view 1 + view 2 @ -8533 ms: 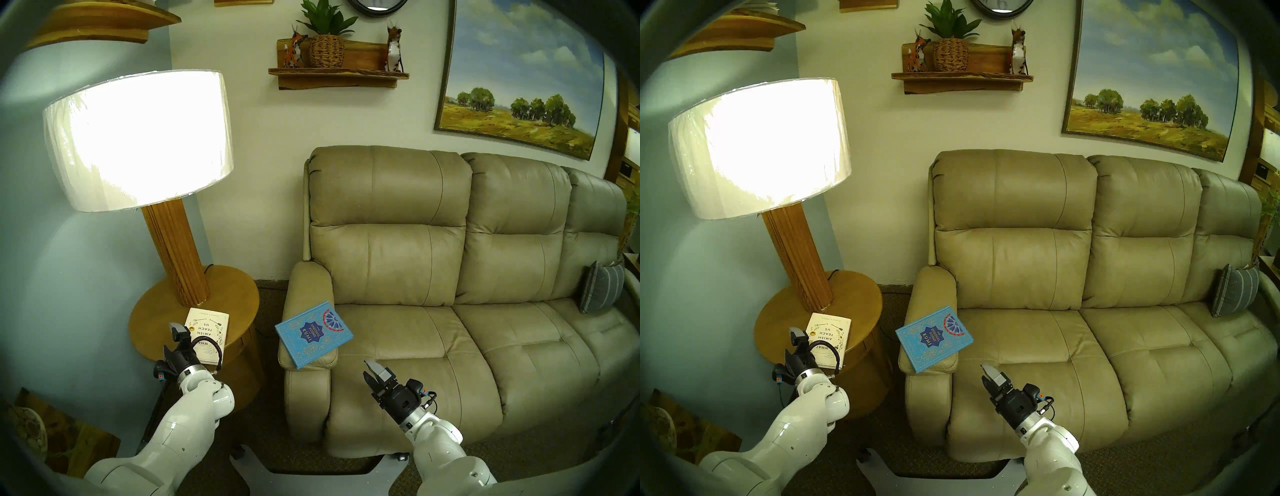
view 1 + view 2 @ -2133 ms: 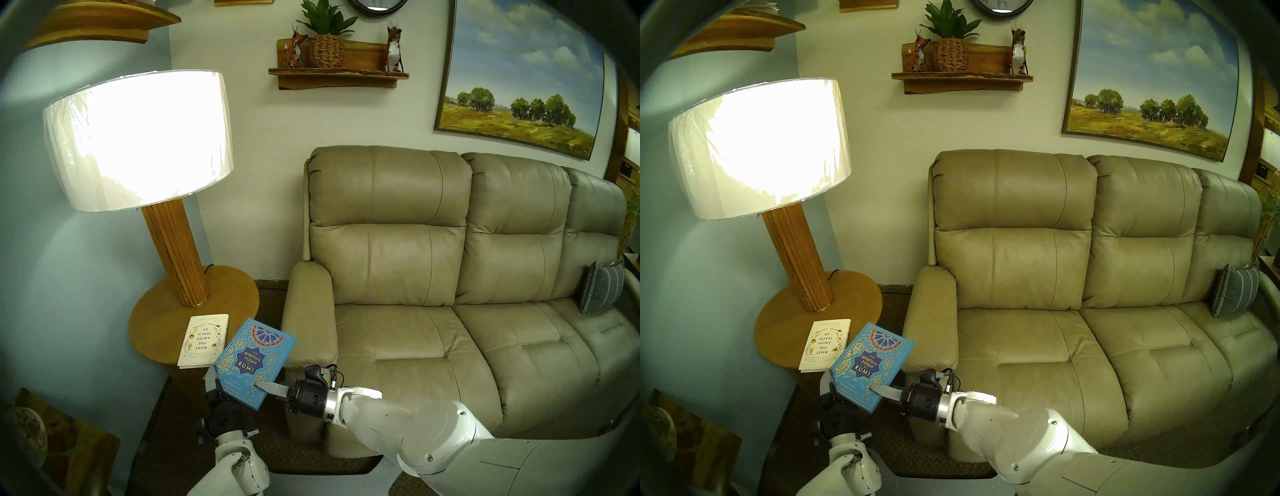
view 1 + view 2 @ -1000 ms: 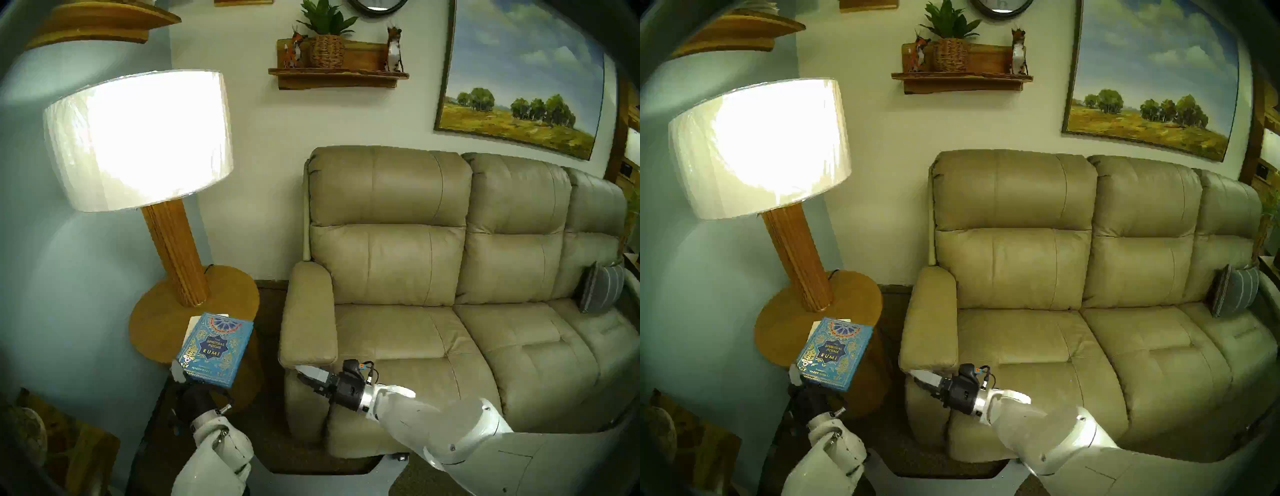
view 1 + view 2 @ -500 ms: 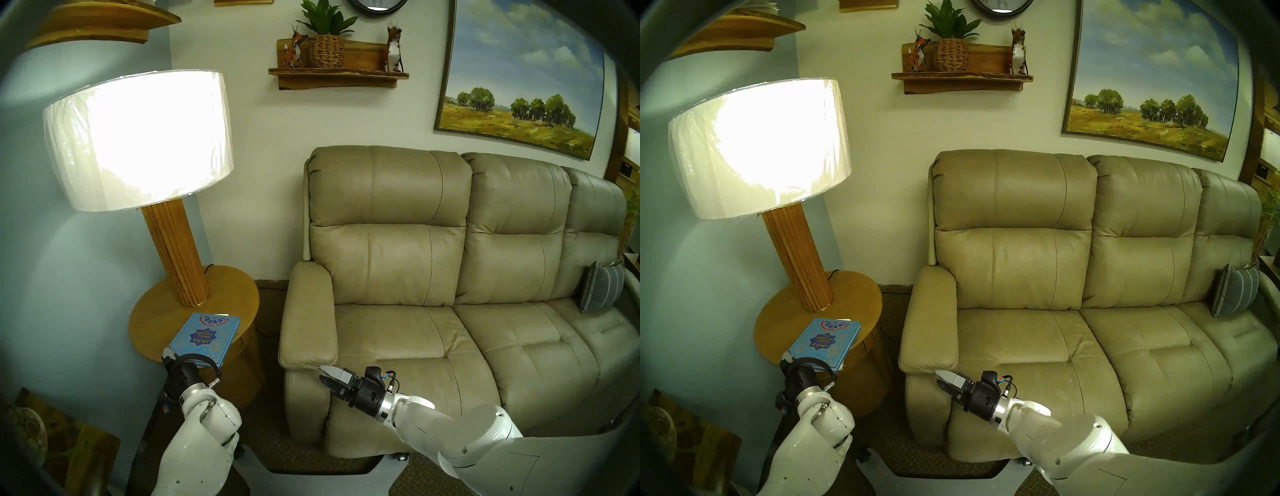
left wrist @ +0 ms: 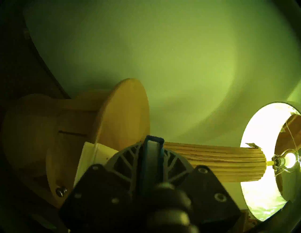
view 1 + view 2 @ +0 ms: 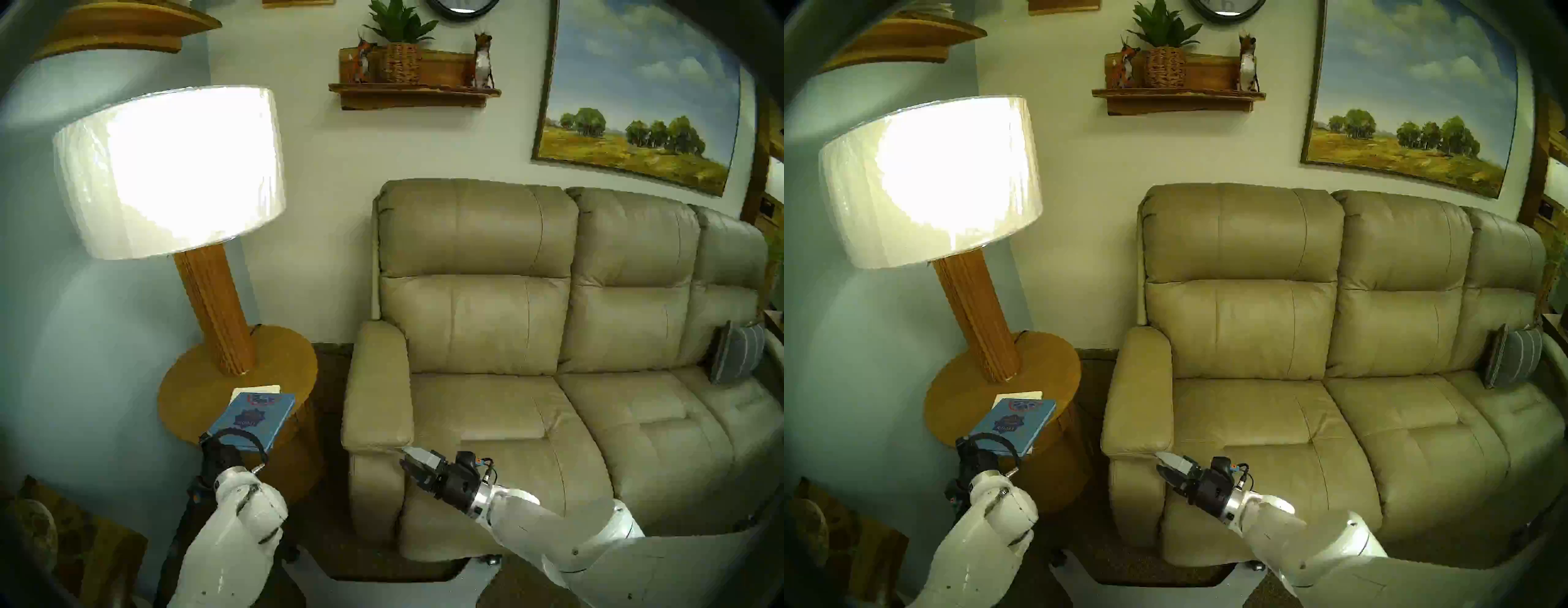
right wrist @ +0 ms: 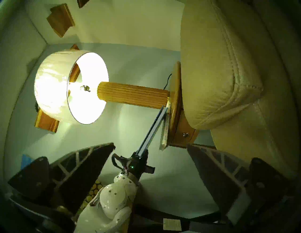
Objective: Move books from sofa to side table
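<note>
The light-blue Rumi book (image 6: 253, 418) lies tilted over the white book (image 6: 256, 388) on the round side table (image 6: 191, 395). In the right wrist view the blue book (image 7: 153, 126) touches the white book (image 7: 166, 130) only at its far edge, with its near edge raised. My left gripper (image 6: 215, 439) is shut on that near edge; the left wrist view shows its fingers (image 5: 123, 160) clamped on the blue book (image 5: 153, 154). My right gripper (image 6: 406, 456) is open and empty by the front of the armrest of the tan sofa (image 6: 488, 322), which holds no book.
A lit lamp with a wide shade (image 6: 169, 170) and a thick wooden column (image 6: 220, 314) stands at the back of the table. A grey striped pillow (image 6: 736, 352) sits at the sofa's far right. A wall shelf (image 6: 413, 91) hangs above.
My left gripper took the blue book over from the right and carried it left onto the white book, now lowering it flatter. My right gripper let go and drew back to the right.
</note>
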### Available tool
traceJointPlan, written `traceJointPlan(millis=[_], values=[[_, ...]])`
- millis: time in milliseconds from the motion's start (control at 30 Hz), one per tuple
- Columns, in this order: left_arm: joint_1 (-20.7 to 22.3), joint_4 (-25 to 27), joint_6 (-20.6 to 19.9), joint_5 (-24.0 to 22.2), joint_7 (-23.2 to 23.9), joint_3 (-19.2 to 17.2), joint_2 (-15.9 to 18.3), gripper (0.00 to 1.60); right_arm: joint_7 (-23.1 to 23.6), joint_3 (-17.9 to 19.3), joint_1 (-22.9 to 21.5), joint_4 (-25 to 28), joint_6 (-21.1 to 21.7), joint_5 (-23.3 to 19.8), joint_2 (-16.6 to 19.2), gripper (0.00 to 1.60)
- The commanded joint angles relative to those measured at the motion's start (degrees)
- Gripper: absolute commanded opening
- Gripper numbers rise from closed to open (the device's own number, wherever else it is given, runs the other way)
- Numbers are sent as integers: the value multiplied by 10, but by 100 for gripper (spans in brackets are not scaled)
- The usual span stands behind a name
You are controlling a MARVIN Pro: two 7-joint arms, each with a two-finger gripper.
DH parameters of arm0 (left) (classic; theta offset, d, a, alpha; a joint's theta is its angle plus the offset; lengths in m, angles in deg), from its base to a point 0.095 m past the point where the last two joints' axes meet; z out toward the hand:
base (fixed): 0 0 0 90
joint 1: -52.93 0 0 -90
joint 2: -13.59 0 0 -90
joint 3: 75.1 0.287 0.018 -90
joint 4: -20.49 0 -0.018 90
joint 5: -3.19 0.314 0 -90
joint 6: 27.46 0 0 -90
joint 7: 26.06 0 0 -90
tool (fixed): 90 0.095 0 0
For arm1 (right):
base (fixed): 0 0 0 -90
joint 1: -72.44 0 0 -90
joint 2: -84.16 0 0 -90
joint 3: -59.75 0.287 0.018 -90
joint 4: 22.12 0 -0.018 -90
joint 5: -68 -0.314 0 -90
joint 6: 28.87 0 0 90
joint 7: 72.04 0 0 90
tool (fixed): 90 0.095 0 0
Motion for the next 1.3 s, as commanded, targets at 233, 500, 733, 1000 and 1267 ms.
traceJointPlan(millis=[233, 500, 733, 1000, 1267], values=[[-13, 59, 24, 13, -88, -10, 59, 110, -2, 6, 0, -5, 0, 0, 3, 160], [13, 27, 22, 30, -107, 4, 68, 146, -4, 10, 1, -6, -2, 1, 5, 160], [40, 6, 30, 39, -121, 10, 77, 145, -4, 11, 2, -7, -5, 2, 5, 160], [89, -57, 28, 43, -131, 10, 84, 149, -11, 14, 4, -7, -8, 2, 7, 160], [103, -79, 20, 52, -128, 18, 89, 160, -14, 17, 5, -7, -8, 1, 9, 160]])
